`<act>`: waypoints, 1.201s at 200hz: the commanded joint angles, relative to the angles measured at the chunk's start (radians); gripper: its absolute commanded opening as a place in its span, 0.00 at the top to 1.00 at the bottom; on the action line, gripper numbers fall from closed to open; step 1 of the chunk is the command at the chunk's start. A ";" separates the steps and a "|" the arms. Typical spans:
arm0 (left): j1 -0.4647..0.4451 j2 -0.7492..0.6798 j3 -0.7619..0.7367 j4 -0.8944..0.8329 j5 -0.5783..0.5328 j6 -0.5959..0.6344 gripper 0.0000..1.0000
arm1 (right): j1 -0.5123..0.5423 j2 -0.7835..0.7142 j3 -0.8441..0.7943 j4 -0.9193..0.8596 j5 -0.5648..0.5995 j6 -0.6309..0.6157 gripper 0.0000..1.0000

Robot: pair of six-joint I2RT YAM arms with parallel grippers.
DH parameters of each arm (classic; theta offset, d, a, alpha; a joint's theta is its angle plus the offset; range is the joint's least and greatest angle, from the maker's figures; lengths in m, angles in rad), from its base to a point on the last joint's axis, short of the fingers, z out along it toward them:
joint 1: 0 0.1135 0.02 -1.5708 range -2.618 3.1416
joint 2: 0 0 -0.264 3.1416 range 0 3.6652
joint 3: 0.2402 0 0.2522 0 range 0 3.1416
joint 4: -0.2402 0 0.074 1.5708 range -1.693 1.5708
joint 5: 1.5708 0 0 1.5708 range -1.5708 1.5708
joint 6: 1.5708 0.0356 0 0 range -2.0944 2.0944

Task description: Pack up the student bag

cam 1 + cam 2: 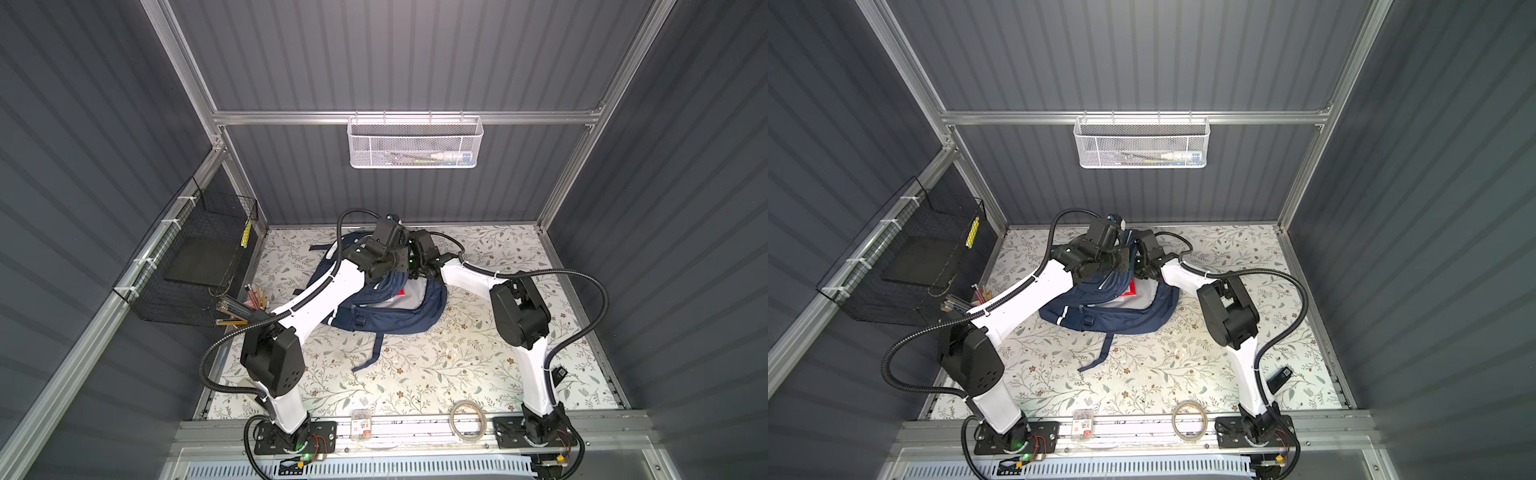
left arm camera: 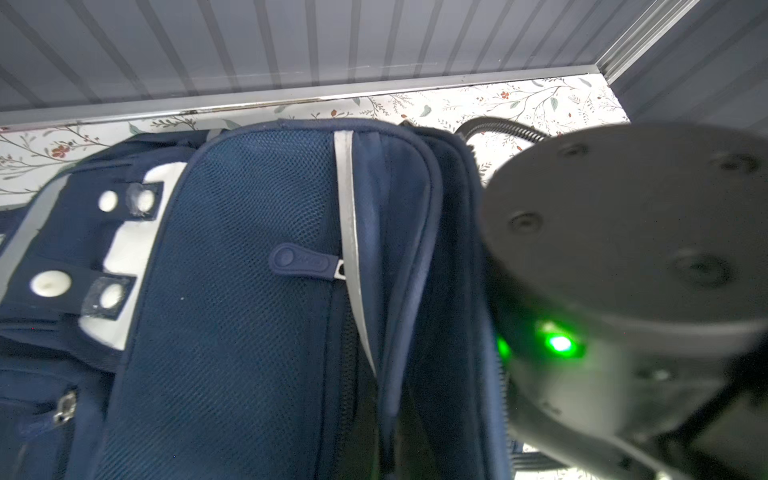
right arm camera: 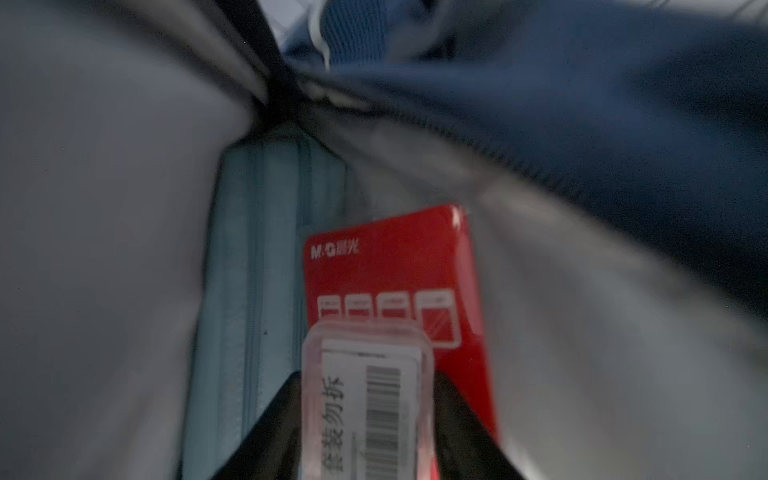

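Packing step: the right gripper (image 3: 369, 377) holds a small clear plastic box (image 3: 365, 353) inside the navy-blue fabric student bag (image 1: 386, 318) (left gripper (image 1: 392, 224) clenched, on what unclear); next, probably release and withdraw.

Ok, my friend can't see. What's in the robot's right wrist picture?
A clear plastic box with a barcode label sits between the jaws of the right end effector, inside the grey-lined student bag. Beyond it lie a red packet and a light-blue zip pouch, side by side.
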 commanded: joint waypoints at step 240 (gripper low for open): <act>0.304 -0.598 -0.790 0.305 0.225 -0.388 0.07 | 0.492 -0.502 -0.467 -0.089 0.439 -0.294 0.25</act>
